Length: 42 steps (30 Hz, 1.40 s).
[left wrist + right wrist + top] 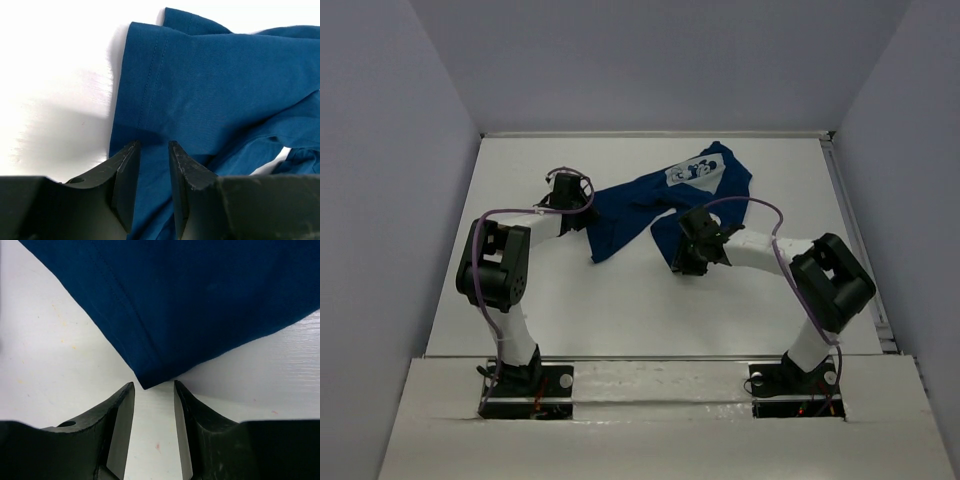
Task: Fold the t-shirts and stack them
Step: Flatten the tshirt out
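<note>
The dark navy-blue t-shirt (640, 205) lies crumpled at the back middle of the white table (620, 300), its pale cartoon print (692, 172) facing up near the far edge. My left gripper (586, 214) is at the shirt's left edge. In the left wrist view its fingers (154, 145) stand a little apart over a hemmed fold of the shirt (200, 90), with cloth in the gap. My right gripper (678, 250) is at the shirt's near edge, open and empty. In the right wrist view (154, 385) a corner of the shirt (190, 300) ends just ahead of the fingertips.
Grey walls enclose the table on the left, the back and the right. A raised rail (855, 240) runs along the table's right edge. A purple cable (760, 205) loops above the right forearm.
</note>
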Each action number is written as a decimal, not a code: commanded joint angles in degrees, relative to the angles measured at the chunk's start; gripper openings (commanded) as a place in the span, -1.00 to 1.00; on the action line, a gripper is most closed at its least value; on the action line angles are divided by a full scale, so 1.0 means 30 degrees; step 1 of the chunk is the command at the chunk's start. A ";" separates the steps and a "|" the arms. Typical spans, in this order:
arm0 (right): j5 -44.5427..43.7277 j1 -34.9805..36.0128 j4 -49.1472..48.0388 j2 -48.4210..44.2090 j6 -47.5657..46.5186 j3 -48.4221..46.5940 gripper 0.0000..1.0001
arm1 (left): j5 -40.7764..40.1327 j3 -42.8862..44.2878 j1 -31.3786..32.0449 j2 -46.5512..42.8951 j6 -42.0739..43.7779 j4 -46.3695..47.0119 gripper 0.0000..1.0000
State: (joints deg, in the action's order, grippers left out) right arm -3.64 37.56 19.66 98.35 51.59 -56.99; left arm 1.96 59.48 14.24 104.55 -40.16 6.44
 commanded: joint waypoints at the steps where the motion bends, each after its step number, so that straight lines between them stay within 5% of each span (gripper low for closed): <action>1: -0.2095 0.0398 0.1061 0.1141 0.1023 -0.0659 -0.19 | 0.0285 0.0329 -0.0030 -0.0397 -0.0089 0.0696 -0.43; 9: -0.2801 0.0400 0.1328 0.2138 0.1435 -0.0953 -0.50 | 0.0608 0.0269 -0.0030 -0.0193 -0.0148 0.0843 -0.49; 15: -0.3210 0.0400 0.1356 0.2318 0.0792 -0.0867 -1.00 | 0.0637 0.0416 -0.0030 0.0070 -0.0177 0.1106 -0.67; 19: -0.3913 0.0400 0.1970 0.0387 -0.0145 0.0507 -1.00 | 0.0169 0.1293 -0.0030 0.0802 0.0027 0.0902 -0.98; 29: -0.1547 0.0400 0.7360 -0.8955 -0.0762 0.5898 -1.00 | -0.1208 0.6478 -0.1202 0.2386 0.1343 -0.0065 -1.00; 36: -0.0545 0.0400 0.9439 -1.1510 -0.1406 0.5963 -1.00 | -0.2530 0.8645 -0.1377 0.1477 0.3773 -0.1876 -1.00; 39: -0.1451 0.0400 1.0115 -1.2067 -0.1757 0.5551 -1.00 | -0.2117 0.8509 -0.1202 0.1130 0.4070 -0.4687 -0.76; 40: -0.1453 0.0400 0.9913 -1.2388 -0.1874 0.5521 -1.00 | -0.1943 0.5805 -0.1202 -0.0208 0.3926 -0.4317 -0.40; 42: -0.1132 0.0400 0.9560 -1.2420 -0.1905 0.5521 -1.00 | -0.1358 0.3385 -0.1202 -0.1360 0.3575 -0.2705 -0.10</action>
State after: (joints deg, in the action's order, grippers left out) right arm -7.09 38.35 46.57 62.54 47.57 -38.54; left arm -3.46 79.64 10.31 109.34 -30.59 0.91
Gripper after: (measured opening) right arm 0.009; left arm 0.355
